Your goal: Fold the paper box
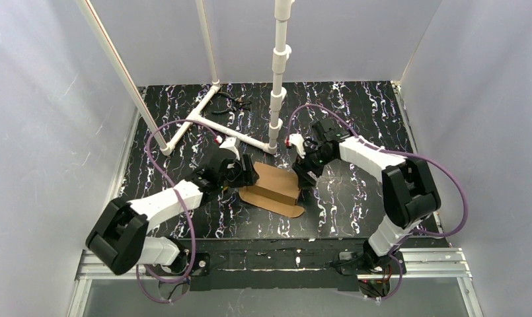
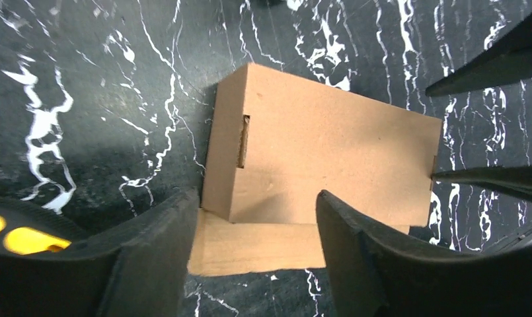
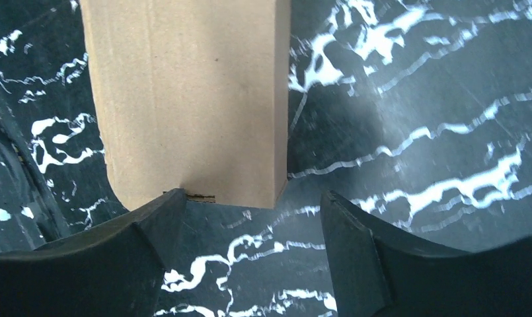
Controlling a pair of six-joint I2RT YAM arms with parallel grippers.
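The desk (image 1: 355,105) is black with white marbling and walled in by pale panels. A white pipe frame (image 1: 276,99) stands on its far half, one upright rising from a flat base. The left arm (image 1: 164,201) and the right arm (image 1: 388,172) reach in from the near edge and meet around the middle.

The paper box (image 1: 273,185) lies there, on the desk just in front of the frame's base and between the two grippers. It is plain brown cardboard, partly folded: a raised rectangular part with a slot cut near one edge (image 2: 316,152), and a flat flap lying on the desk toward the near side.

The left gripper (image 1: 246,175) is at the box's left end. Its wrist view shows the jaws apart (image 2: 256,205), one finger at the box's corner and the other over its top, clamped on nothing. The right gripper (image 1: 303,178) is at the right end, jaws likewise apart (image 3: 250,198); one fingertip meets the end edge of the cardboard (image 3: 184,99) while the other is over bare desk (no grip there either).

A small dark tool (image 1: 233,100) lies at the back beside the frame.
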